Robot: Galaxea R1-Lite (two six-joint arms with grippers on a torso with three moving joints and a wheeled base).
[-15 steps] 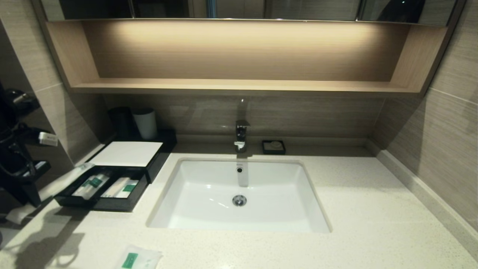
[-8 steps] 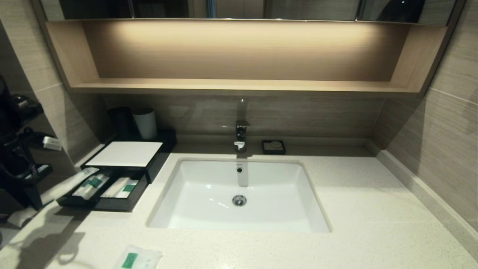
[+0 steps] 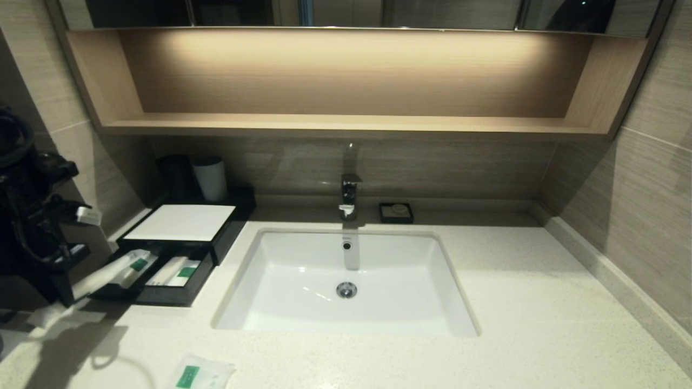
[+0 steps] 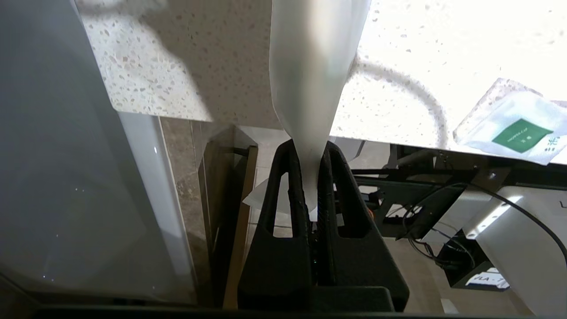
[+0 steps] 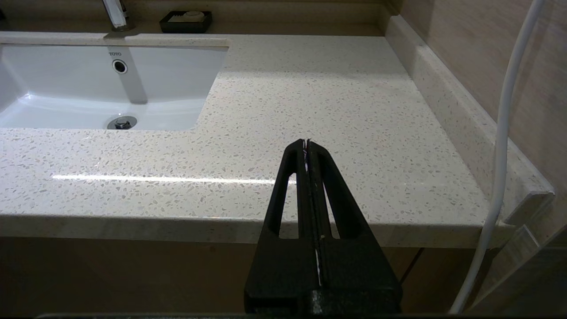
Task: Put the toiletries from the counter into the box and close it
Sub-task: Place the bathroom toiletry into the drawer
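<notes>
Left claw [image 4: 310,177] is seen at the left end of the off-white speckled stone tabletop [image 3: 540,302], just outside its edge. Its two black fingers [image 4: 290,186] are clamped on one end of a long slim clear-plastic-wrapped stick.

The held stick is tilted. Its long axis runs from the claw, low and near the tabletop's left edge, up and away toward the low black rectangular box with a white panel on top [image 3: 184,222]. The far, whitish end lies over the left compartment of the box's pulled-out black front drawer [image 3: 162,294]; whether it touches the drawer cannot be told. In the left wrist view the wrapper [image 4: 312,75] widens away from the fingers.

A second slim wrapped stick with a green label [image 3: 174,271] is noted lying flat in the drawer's right compartment, its long axis roughly parallel to the held one.

A small square white sachet with a green label [image 3: 201,374] lies flat on the tabletop near its front edge, in front of the white rectangular sink basin [image 3: 346,281] and well apart from the box.

Right claw [image 5: 308,153] is recorded closed on nothing, low before the tabletop's front edge, right of the basin.
</notes>
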